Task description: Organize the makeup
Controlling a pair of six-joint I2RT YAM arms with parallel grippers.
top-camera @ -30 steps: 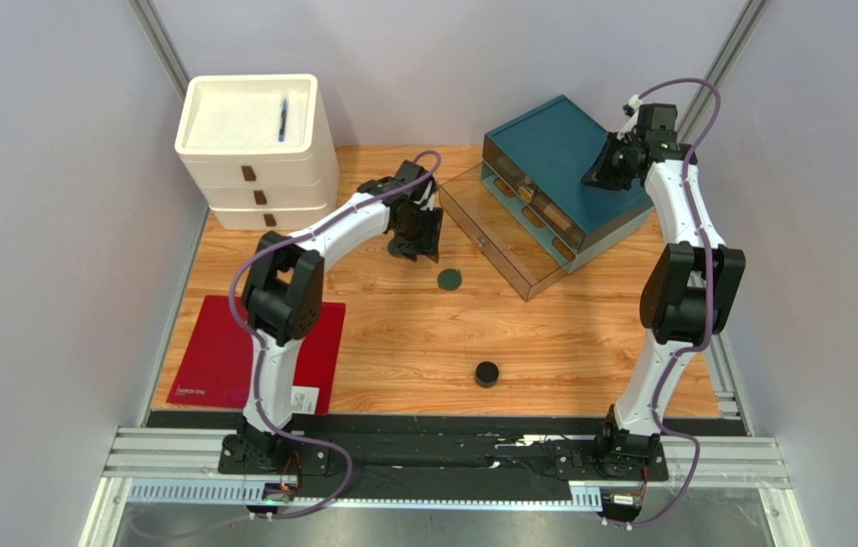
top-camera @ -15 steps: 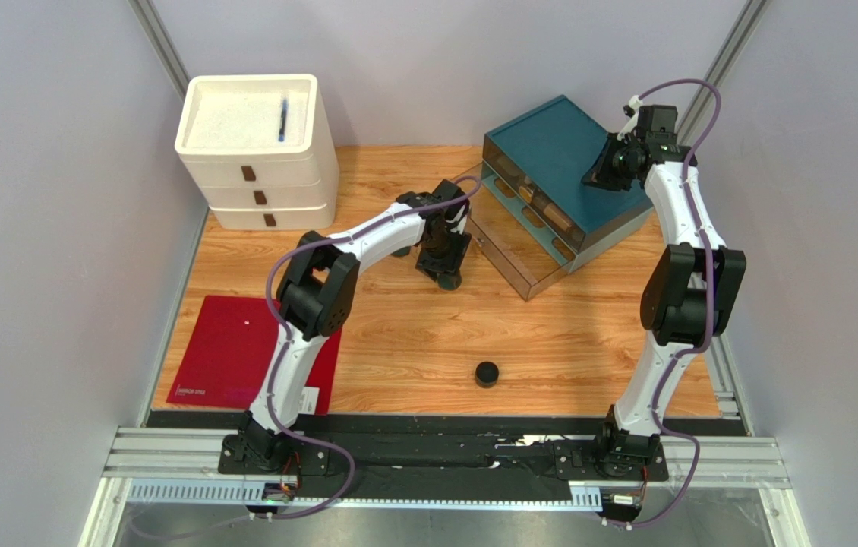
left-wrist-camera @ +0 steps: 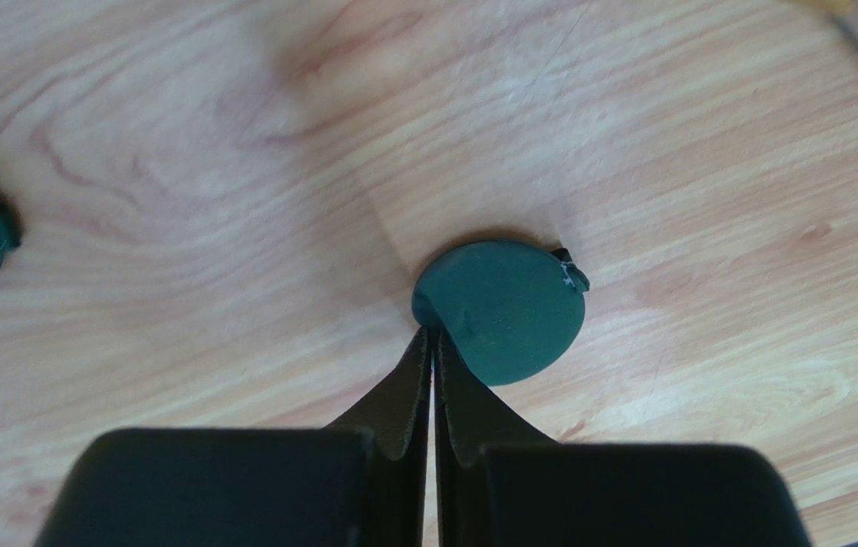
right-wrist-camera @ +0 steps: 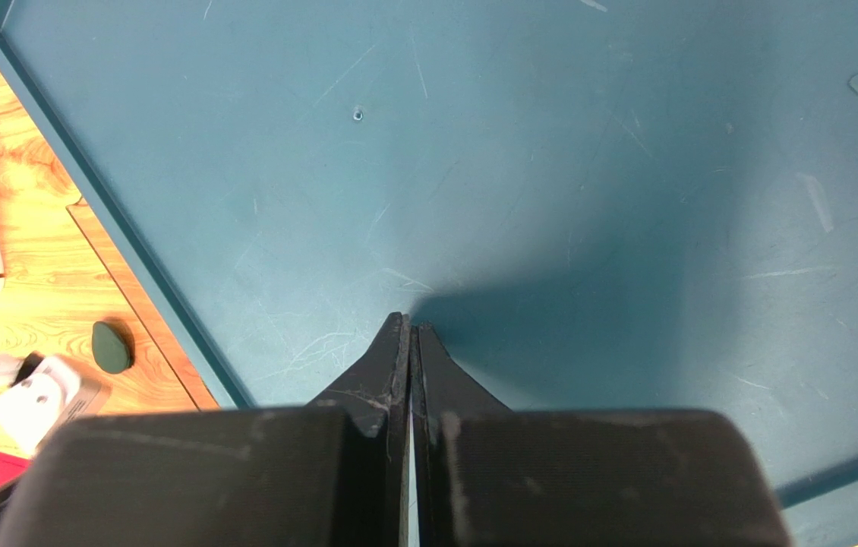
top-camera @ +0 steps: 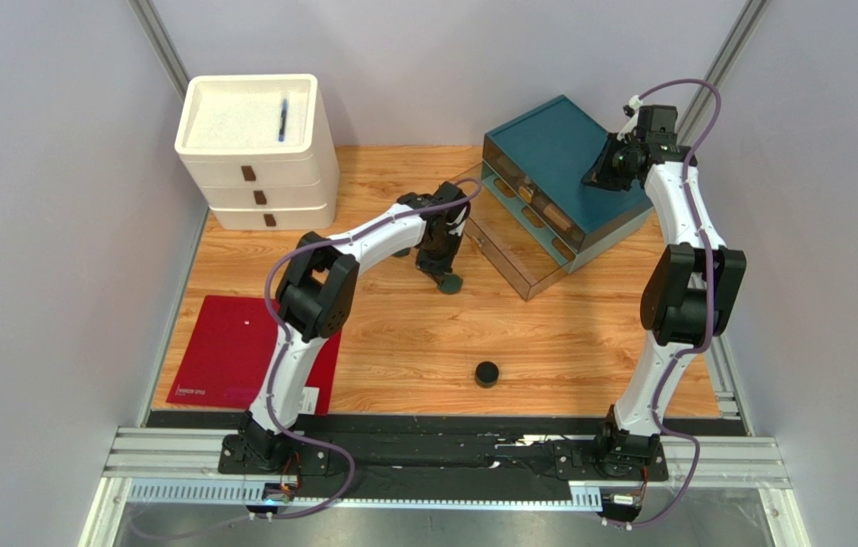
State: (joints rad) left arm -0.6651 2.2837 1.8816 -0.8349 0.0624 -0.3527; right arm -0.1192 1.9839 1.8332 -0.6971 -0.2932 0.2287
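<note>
Left hand [left-wrist-camera: 431,342]: I see it pinched closed, tips touching the flat dark-green disc [left-wrist-camera: 504,308] on the wooden worktop [left-wrist-camera: 685,171].
Right hand [right-wrist-camera: 411,331]: closed too, over the teal drawer cabinet [right-wrist-camera: 582,171].

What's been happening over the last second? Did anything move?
The left tool came down to the green disc; its shut tips now sit at the disc's edge. The right tool stayed over the teal box, and the black jar stayed put.
</note>
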